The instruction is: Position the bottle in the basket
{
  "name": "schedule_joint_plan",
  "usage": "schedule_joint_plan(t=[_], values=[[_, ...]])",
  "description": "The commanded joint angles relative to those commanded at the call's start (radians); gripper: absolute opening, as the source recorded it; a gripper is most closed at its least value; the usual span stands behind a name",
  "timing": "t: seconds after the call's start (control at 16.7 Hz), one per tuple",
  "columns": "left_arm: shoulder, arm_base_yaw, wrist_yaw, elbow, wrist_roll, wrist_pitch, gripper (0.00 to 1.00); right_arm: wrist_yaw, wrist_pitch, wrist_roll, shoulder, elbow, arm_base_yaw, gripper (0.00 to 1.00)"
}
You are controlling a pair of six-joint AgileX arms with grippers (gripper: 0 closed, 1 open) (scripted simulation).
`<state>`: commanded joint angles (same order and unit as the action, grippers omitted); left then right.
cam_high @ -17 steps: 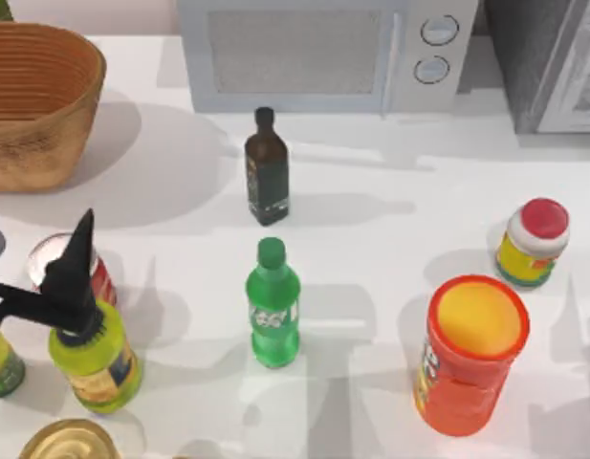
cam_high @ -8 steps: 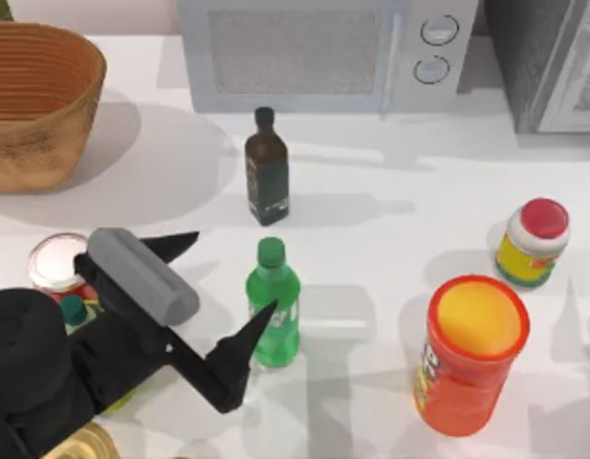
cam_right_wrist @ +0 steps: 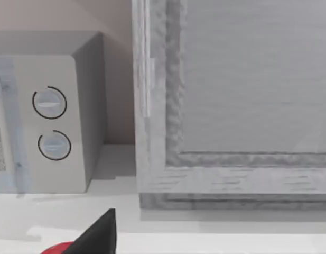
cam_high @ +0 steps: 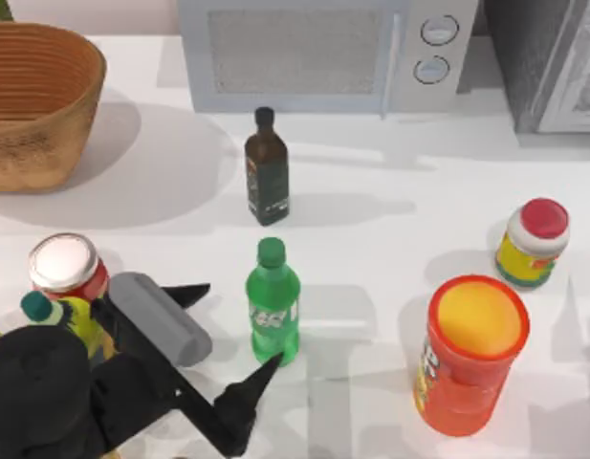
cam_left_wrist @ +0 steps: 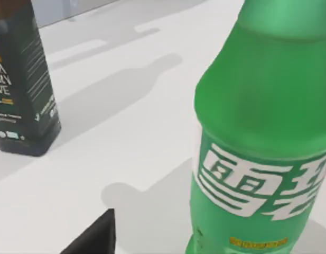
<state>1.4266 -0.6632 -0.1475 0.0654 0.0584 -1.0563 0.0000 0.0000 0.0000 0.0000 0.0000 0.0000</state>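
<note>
The bright green bottle [cam_high: 273, 304] stands upright near the table's middle, towards the front. It also looms close in the left wrist view [cam_left_wrist: 258, 132], its white label facing the camera. My left gripper [cam_high: 242, 322] is open just to its left, low by its base. One fingertip [cam_high: 273, 361] reaches the bottle's foot and the other [cam_high: 201, 289] points clear of it. The wicker basket [cam_high: 84, 59] sits at the far left back corner, well away. In the right wrist view one black fingertip [cam_right_wrist: 102, 233] of my right gripper shows far off centre, facing the back of the table.
A dark olive bottle [cam_high: 266, 172] stands behind the green one, before the microwave [cam_high: 314, 53]. A silver-lidded red can [cam_high: 65, 268] and a teal-capped yellow-green bottle [cam_high: 46, 311] crowd my left arm. An orange canister [cam_high: 471, 354] and a red-lidded jar [cam_high: 534, 244] stand at the right.
My left arm swung in from the left edge and turned its open fingers towards the green bottle. It then sank towards the table's front, level with the bottle's base. The bottle has not moved.
</note>
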Motion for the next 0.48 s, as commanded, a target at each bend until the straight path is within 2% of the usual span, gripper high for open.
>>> schedule_joint_plan(t=[0.24,0.48], values=[[0.014,0.006,-0.008,0.036,0.004,0.016,1.0,0.0,0.0,0.0,0.0,0.0,0.0,1.0],[0.133,0.011,-0.015,0.141,0.005,0.01,1.0,0.0,0.0,0.0,0.0,0.0,0.0,1.0]])
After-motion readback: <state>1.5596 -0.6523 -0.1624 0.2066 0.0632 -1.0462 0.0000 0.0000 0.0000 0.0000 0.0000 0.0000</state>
